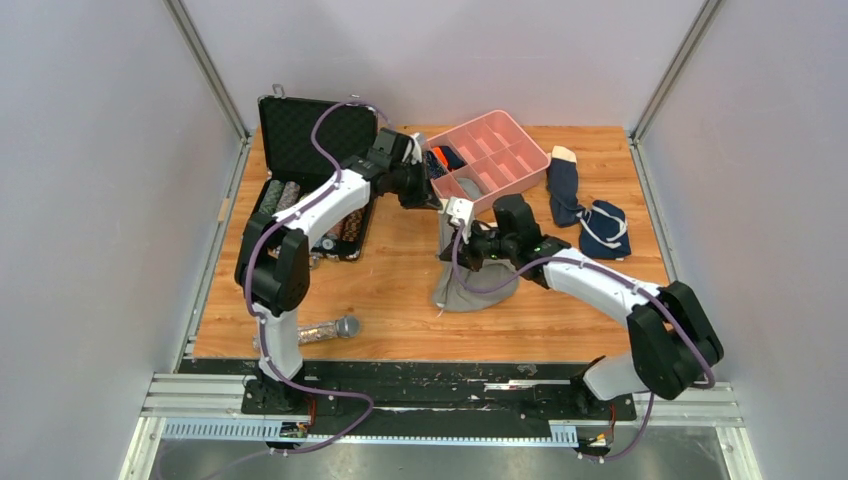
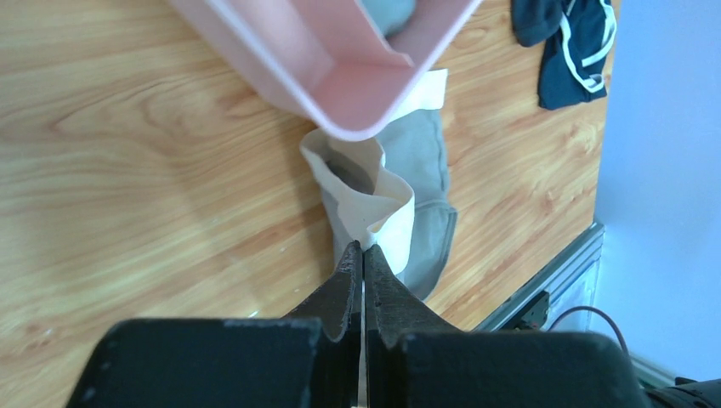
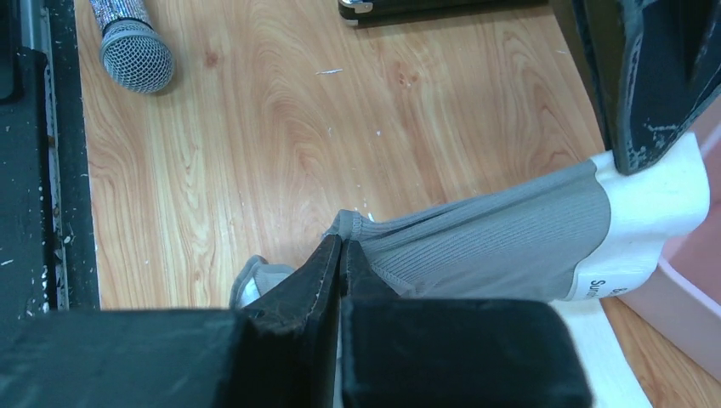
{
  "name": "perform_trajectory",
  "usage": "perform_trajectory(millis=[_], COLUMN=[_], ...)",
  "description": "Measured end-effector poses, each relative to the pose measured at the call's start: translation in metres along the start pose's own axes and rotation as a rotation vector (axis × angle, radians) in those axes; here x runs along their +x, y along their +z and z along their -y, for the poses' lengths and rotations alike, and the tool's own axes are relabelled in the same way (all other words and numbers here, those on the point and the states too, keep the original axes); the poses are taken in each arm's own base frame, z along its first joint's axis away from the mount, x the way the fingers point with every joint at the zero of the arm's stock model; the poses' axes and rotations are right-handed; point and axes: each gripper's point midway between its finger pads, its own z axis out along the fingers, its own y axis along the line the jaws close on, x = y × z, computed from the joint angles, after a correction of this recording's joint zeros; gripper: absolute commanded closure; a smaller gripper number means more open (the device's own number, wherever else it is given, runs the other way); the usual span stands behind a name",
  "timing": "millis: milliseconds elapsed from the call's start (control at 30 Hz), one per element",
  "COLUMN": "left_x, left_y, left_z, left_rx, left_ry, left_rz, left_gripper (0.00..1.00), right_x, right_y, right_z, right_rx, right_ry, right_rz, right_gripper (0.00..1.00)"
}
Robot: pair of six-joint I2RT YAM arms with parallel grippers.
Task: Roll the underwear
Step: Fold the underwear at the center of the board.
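1. Both grippers are pressed together on the underwear (image 1: pixel 478 288). It sits near the middle of the wooden table (image 1: pixel 380 290), just in front of the pink tray (image 1: pixel 528 135).
2. 1 end of the garment is held by the left gripper (image 2: pixel 363 252), which pinches the pale cream band (image 2: pixel 374 200). Its jaws are closed with only cloth between the tips. In the left wrist view the band curls into a loose open loop just beyond the fingertips.
3. At the opposite end, the right gripper (image 3: pixel 342 246) pinches the gray edge, lower down and nearer the arm bases. Its jaws are also clamped tight on the fabric.
4. Between the 2 grips the ribbed gray cloth is drawn out in a slanted sheet, rising from the right gripper to the band. Below that, the rest of the garment lies bunched on the wood.
5. Seen from the left wrist, the nearest corner of the tray lies right by the lifted band. I cannot tell whether they touch.
6. An open black case (image 1: pixel 300 140) lies at the far left of the table.
7. 1 microphone (image 1: pixel 330 329) lies near the left arm's base.
8. Right of the tray are a navy sock (image 1: pixel 562 190) with a tan toe and a navy garment (image 1: pixel 605 228) with white trim. Both are well apart from the underwear.
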Motion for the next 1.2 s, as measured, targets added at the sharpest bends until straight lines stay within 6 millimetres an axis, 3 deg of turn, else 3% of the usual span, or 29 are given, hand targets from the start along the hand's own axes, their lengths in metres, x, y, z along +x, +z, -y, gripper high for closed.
perform_trajectory(millis=[400,600,933,1200], left_x=[0.011,0.012,0.027,0.021], left_y=[0.048,0.068,0.114,0.127], left_z=[0.043,0.065,0.057,0.069], left_rx=[0.045,0.067,-0.006,-0.079], left_ry=[0.096,0.141,0.187,0.25], left_rz=[-0.04,-0.031,-0.035,0.043], left_gripper=[1.0,1.0,1.0,1.0], right_x=[0.005,0.024,0.071,0.093], right_y=[-0.063,-0.085,-0.106,-0.113], right_z=[0.014,0.022,0.042,0.054], right_rx=[0.12,0.181,0.259,0.284], right_ry=[0.047,0.092,0.173,0.195], right_rz=[0.056,0.043,-0.012,-0.047], right_gripper=[1.0,1.0,1.0,1.0])
